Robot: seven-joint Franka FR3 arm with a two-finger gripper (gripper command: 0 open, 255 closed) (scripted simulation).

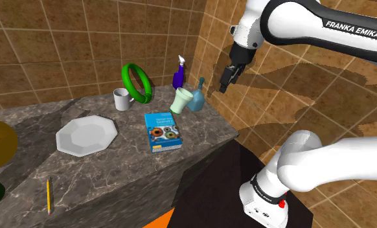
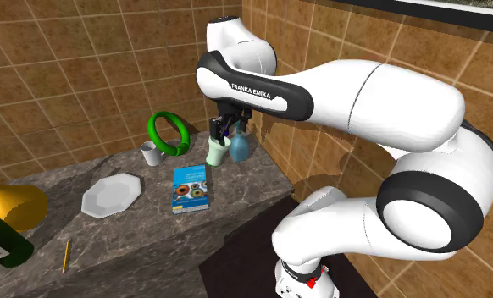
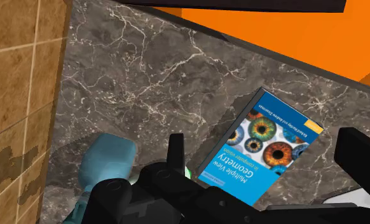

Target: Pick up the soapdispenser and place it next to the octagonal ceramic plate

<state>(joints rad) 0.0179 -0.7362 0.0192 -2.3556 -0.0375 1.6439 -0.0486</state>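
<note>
I take the soap dispenser to be the teal, round-bellied bottle with a thin neck and pump [image 1: 198, 99]. It stands upright on the dark marbled stone surface [image 1: 116, 188], past the far corner of the blue paperback book with eyes on its cover [image 1: 162, 131], close to the tiled wall. A pale green cup [image 1: 181, 101] is just beside it on the book's side. The white octagonal plate [image 1: 86, 135] lies on the other side of the book, well apart from the bottle.

My black two-finger gripper [image 1: 227, 78] hangs in the air above the bottle and off towards the shoulder view's right. Its fingers are spread and hold nothing.

The wrist view shows the offset that matters. The bottle's teal body [image 3: 107, 162] lies outside one finger [image 3: 175, 153], not between the two, and the gap is over the book instead.

I judge I must shift sideways from the book towards the bottle. Then I descend along its upright axis and close across the body, keeping clear of the cup.
</note>
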